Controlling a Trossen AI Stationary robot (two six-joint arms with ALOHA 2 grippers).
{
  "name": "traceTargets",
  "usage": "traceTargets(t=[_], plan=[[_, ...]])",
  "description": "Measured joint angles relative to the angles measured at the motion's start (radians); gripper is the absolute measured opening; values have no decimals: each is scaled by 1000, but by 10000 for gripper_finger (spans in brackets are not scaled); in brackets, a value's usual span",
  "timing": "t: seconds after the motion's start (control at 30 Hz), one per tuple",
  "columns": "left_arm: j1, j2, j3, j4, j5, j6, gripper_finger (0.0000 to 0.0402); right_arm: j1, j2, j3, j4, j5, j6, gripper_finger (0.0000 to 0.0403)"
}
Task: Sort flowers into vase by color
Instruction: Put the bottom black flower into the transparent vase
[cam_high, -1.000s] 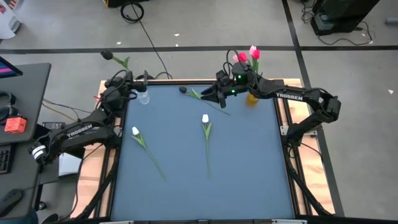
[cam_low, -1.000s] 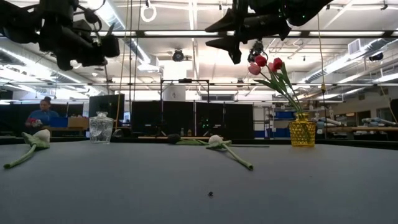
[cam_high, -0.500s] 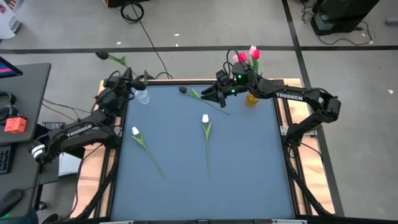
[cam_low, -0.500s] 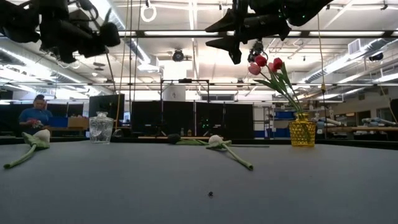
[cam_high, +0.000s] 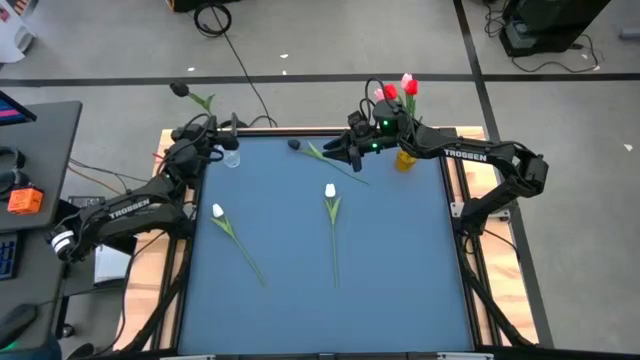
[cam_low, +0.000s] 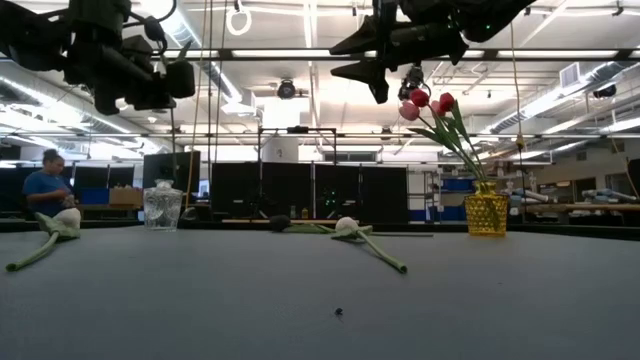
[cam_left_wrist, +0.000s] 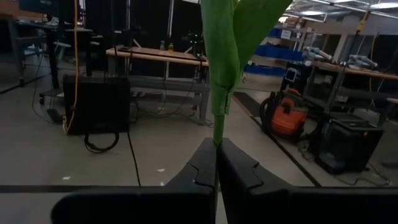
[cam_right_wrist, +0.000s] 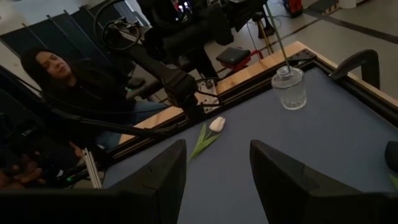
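Your left gripper (cam_left_wrist: 216, 163) is clamped tight on the green stem of a dark tulip (cam_high: 181, 90), its lower end in the clear glass vase (cam_high: 231, 156) just beside it. The stem is long and thin: if you lower off-centre, its tip may miss the narrow mouth or topple the vase. Farther out, two white tulips (cam_high: 217, 211) lie flat on the table (cam_high: 400, 260). Farthest, your right gripper (cam_right_wrist: 214, 165) hovers spread and empty over another dark tulip (cam_high: 296, 144), near the yellow vase (cam_low: 486, 211) of red and pink blooms.
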Motion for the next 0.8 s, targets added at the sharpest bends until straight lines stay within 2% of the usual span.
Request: traceTargets(t=[0.33, 0.5, 0.67, 0.8], plan=[[2, -2, 0, 5, 0, -19, 11, 0, 3, 0, -1, 5, -3, 185], [2, -23, 1, 58, 1, 40, 11, 0, 3, 0, -3, 5, 4, 185], [3, -20, 1, -76, 2, 3, 11, 0, 3, 0, -7, 5, 7, 185], [3, -21, 1, -112, 2, -20, 11, 0, 3, 0, -9, 5, 10, 185]])
